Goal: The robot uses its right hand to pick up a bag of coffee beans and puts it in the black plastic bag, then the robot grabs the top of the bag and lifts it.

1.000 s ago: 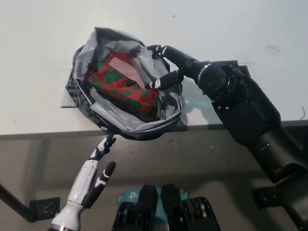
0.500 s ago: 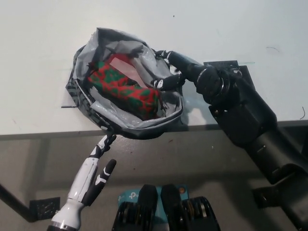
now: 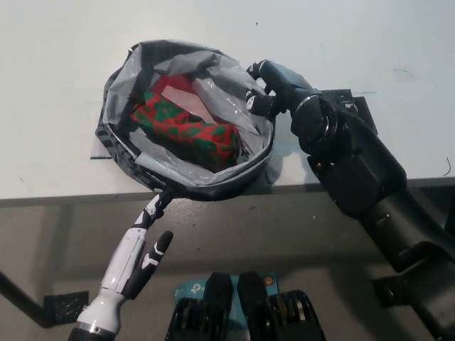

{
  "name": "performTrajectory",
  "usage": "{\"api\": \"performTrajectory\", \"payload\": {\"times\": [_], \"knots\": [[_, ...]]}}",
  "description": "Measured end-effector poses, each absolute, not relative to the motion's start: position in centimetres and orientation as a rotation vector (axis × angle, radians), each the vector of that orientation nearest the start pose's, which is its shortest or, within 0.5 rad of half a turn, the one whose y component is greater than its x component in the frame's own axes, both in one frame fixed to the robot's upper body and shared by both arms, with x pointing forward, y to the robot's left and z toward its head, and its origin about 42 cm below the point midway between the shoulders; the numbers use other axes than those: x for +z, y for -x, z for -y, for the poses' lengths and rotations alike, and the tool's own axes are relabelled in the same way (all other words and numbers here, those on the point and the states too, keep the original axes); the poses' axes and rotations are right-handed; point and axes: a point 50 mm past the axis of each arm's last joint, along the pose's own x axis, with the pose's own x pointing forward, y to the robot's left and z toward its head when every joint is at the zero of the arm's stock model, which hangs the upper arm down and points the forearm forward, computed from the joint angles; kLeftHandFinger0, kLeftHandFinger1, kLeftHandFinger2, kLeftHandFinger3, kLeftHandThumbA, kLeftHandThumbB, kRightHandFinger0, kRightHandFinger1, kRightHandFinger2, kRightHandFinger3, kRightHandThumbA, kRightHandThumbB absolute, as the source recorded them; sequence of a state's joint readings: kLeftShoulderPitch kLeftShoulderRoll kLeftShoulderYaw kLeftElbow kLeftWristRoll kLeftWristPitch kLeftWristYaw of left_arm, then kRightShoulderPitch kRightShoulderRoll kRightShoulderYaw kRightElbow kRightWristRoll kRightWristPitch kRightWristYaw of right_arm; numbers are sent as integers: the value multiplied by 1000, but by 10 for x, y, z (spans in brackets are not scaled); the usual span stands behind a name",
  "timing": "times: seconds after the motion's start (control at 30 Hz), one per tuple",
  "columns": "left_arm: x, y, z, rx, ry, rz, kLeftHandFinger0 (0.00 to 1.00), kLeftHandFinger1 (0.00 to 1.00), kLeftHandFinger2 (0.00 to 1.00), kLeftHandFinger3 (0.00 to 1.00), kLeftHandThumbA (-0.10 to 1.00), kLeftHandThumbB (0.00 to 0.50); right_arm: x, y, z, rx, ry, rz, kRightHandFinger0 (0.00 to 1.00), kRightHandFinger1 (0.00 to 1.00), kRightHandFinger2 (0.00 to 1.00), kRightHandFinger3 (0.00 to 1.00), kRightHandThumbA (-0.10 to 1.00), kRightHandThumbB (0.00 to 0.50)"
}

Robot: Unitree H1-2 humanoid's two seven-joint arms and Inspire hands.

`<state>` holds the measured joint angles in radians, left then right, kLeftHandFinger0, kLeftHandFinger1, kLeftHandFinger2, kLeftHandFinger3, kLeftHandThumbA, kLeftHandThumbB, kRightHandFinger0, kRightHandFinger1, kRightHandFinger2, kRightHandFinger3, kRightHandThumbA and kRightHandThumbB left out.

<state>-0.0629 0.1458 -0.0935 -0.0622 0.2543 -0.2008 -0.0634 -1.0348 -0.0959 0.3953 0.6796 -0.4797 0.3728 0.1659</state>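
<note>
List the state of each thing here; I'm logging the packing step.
Plastic bag: mouth open, on the table.
Coffee bag: lying inside the plastic bag.
Right hand: shut on the plastic bag's rim.
Left hand: open, below the table edge.

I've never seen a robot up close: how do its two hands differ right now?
The right hand is black and closed on the rim of the black plastic bag on the white table. The left hand is white, open, holds nothing, and sits below the table edge, its fingertips near the bag's underside. Both are many-fingered.
</note>
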Motion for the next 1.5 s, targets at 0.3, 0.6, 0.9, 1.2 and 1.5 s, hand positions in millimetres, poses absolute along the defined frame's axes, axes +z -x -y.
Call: {"api": "performTrajectory", "payload": {"times": [0.3,0.6,0.9,1.2,1.5], "knots": [[144,-303,-216,-200,-404,333,1000,1000,1000,1000,1000,184,310,-536,82,308,867,35,3,403,701,580,-82,174],[144,-304,-216,-201,-404,336,1000,1000,1000,1000,1000,188,320,-545,96,309,465,-63,0,313,688,713,-100,121],[141,-305,-216,-202,-404,325,1000,1000,1000,1000,1000,188,293,-548,103,322,129,-187,0,192,626,976,-100,69],[137,-305,-216,-202,-404,308,1000,1000,1000,1000,1000,181,278,-545,101,330,-149,-244,0,239,716,1000,-100,71],[136,-305,-217,-203,-404,307,1000,1000,1000,1000,1000,164,275,-543,95,328,-376,-268,0,262,725,870,-100,90]]}}
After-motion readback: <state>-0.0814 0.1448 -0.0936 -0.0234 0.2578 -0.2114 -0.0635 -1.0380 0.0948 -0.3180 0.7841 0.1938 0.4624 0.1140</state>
